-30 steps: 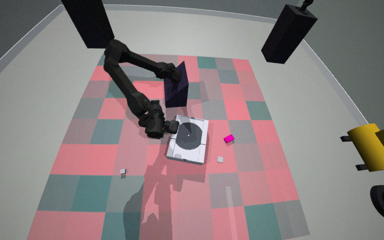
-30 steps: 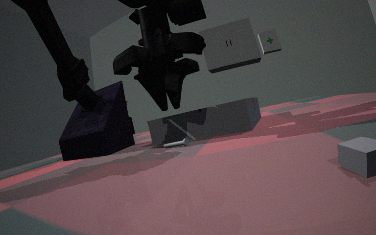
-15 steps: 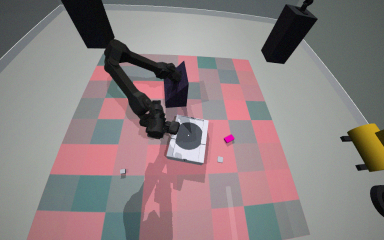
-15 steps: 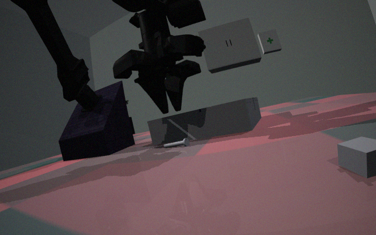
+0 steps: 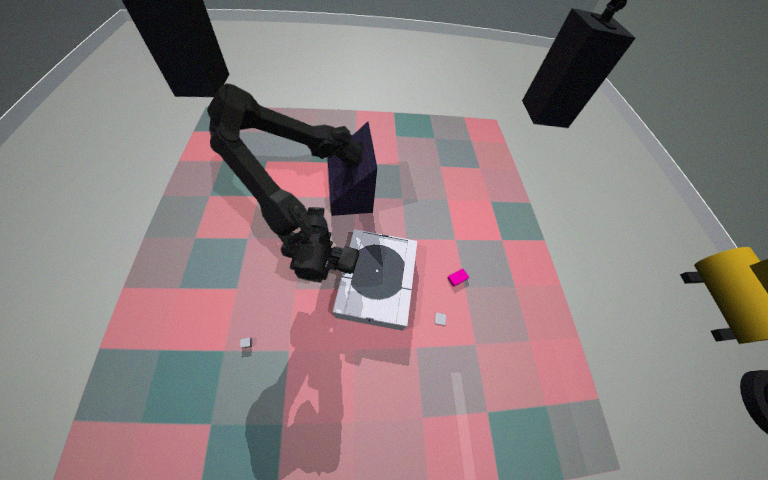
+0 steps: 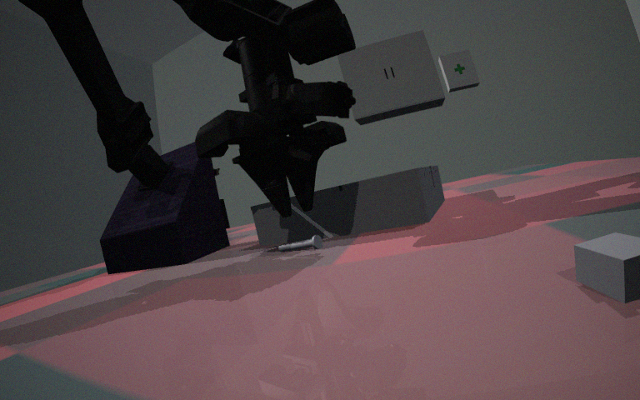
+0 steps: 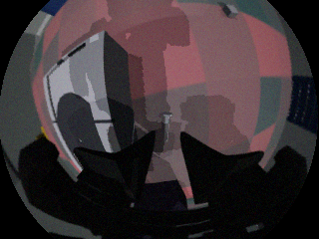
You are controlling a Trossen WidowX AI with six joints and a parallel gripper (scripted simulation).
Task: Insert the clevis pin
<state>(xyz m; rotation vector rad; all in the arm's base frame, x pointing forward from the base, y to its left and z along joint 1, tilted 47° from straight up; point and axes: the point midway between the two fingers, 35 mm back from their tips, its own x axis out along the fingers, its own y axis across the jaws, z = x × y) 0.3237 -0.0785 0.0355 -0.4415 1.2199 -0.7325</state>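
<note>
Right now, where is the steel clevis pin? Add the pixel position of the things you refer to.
In the exterior view, the steel clevis pin [image 6: 300, 244] [image 7: 166, 124] lies on its side on the table, just in front of the tray [image 6: 396, 200] [image 7: 116, 75] and below the pincer's tips [image 6: 299, 212] [image 7: 168, 134].

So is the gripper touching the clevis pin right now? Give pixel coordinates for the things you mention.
Apart. The exterior view shows it: the fingertips of the gripper [image 6: 297, 212] [image 7: 167, 133] hang above the clevis pin [image 6: 299, 244] [image 7: 166, 126], which lies on the table, with a visible gap between.
</note>
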